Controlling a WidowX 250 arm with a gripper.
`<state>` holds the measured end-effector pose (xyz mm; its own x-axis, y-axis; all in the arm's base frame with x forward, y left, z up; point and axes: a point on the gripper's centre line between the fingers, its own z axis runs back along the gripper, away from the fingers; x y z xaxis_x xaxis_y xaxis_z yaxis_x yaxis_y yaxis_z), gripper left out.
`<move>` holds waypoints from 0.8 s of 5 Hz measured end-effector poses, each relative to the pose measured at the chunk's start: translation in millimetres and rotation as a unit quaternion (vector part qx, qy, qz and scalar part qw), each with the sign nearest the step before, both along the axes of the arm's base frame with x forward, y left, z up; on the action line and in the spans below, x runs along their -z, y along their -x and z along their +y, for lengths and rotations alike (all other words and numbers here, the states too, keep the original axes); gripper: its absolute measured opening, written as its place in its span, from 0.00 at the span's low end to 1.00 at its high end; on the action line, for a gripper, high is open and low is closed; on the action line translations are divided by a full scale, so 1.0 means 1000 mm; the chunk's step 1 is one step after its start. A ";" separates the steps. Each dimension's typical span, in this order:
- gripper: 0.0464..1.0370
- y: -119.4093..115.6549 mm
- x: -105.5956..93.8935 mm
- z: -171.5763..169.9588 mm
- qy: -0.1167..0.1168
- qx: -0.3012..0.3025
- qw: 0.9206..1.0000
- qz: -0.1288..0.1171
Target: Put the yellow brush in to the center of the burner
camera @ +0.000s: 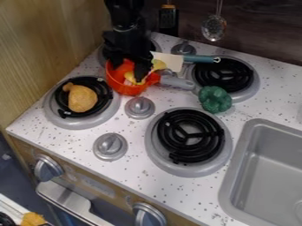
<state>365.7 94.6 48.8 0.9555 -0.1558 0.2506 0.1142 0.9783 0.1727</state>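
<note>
The gripper (129, 70) hangs from the top over an orange-red pot (126, 91), at the back left of the stove. Its two fingers stand apart, with orange and yellow showing between and below them. A yellow object (159, 65), likely the brush, shows just right of the right finger, at the pot's upper right rim. More yellow lies inside the pot; whether both parts belong to one object, I cannot tell. Of the burners, the front right one (190, 136) has bare black coils.
A tan drumstick-shaped toy (82, 98) lies on the front left burner. Green broccoli (214, 99) sits beside the back right burner (223, 73). A spatula with a teal handle (200, 58) lies behind the pot. Grey knobs (140, 107) stand between burners; the sink (268, 176) is right.
</note>
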 end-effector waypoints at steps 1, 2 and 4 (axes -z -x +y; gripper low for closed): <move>0.96 -0.002 0.003 0.000 -0.002 0.008 1.000 0.003; 0.96 -0.009 0.004 0.002 -0.003 0.010 1.000 0.001; 0.96 -0.012 0.010 0.003 -0.003 0.011 1.000 0.005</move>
<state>377.3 97.4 39.2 0.9546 -0.1773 0.2395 0.1367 0.9747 0.1767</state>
